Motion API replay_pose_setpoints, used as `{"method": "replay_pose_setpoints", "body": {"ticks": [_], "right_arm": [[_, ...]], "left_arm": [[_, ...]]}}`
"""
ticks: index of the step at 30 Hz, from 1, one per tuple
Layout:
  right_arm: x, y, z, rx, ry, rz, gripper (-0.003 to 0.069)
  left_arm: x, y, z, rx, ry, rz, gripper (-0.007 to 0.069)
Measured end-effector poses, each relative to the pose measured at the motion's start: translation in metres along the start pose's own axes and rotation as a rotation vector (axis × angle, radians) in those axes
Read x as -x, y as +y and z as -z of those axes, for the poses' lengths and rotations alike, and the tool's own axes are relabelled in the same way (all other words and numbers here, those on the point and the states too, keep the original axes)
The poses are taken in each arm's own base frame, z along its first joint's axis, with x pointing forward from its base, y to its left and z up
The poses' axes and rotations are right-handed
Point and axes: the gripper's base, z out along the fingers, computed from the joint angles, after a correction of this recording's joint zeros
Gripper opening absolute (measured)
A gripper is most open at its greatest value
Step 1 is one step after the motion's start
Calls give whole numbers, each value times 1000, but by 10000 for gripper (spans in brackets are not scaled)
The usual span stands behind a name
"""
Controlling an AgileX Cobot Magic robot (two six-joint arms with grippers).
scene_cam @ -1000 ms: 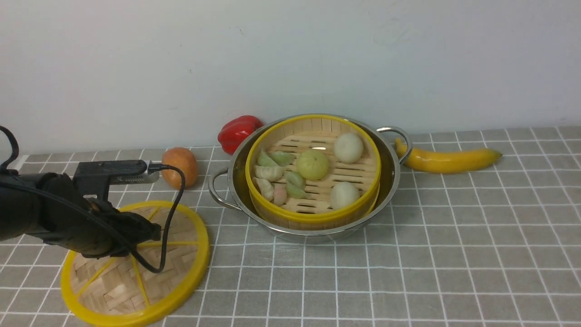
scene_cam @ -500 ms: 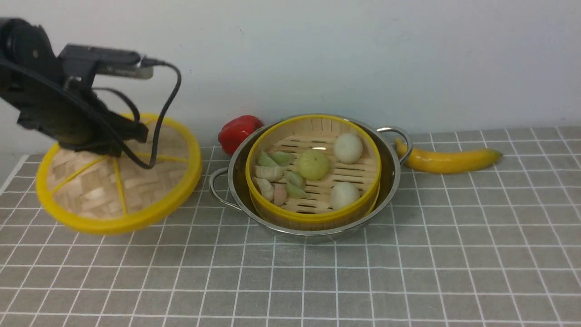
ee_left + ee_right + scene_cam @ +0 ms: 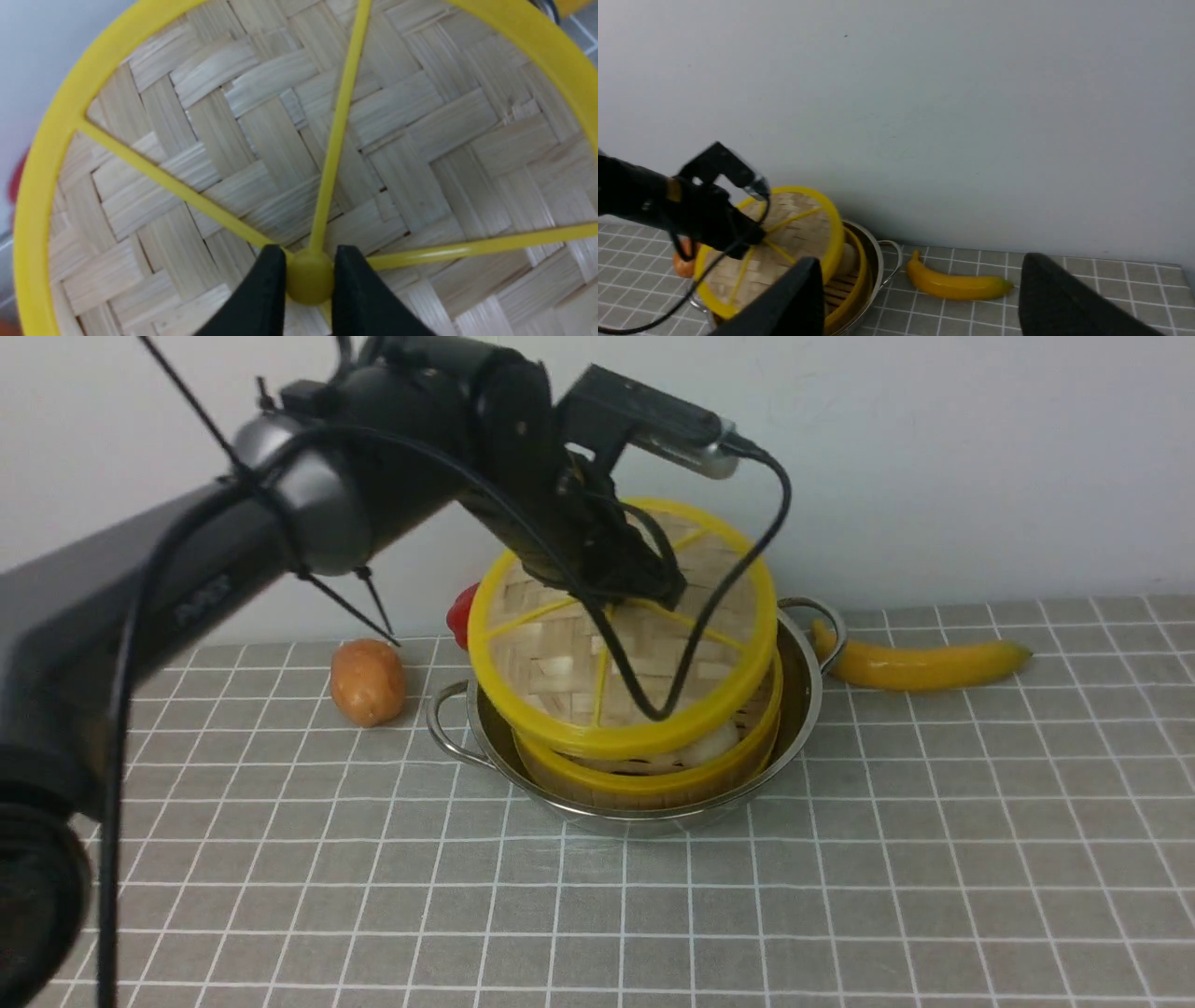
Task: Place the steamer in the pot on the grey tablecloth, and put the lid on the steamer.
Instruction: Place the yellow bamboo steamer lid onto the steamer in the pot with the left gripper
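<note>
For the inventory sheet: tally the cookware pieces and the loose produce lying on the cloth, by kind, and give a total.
Cookware: 3 (pot, steamer, lid)
Loose produce: 3 (banana, red pepper, orange-brown fruit)
Total: 6

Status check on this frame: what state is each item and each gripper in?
pot: upright on the grey tablecloth.
steamer: sitting inside the pot.
lid: held tilted over the steamer, not seated flat.
left gripper: shut on the lid's centre hub.
right gripper: open, empty.
banana: lying on the grey tablecloth.
</note>
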Motion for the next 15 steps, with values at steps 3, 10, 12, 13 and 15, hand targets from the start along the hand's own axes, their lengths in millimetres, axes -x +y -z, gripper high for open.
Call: {"method": "replay_pose_setpoints", "body": {"ticks": [3,10,12,13,15], "right_arm": [[-1,2,0,23,9,-13,538],[-2,5,0,53,18,-28,538],[-2,5,0,54,19,-28,538],[-2,5,0,55,19,-29,538],[-2,5,0,57,19,-30,538]], "left_arm": [[-2,-8,-21,-9,32,-11,116],[-7,-9,-42,-4,61,-17,116],[-6,-9,-43,-3,55,-16,116],[-6,-9,-44,-3,48,-16,116],[-5,-10,-47,-3,39,-16,116]]}}
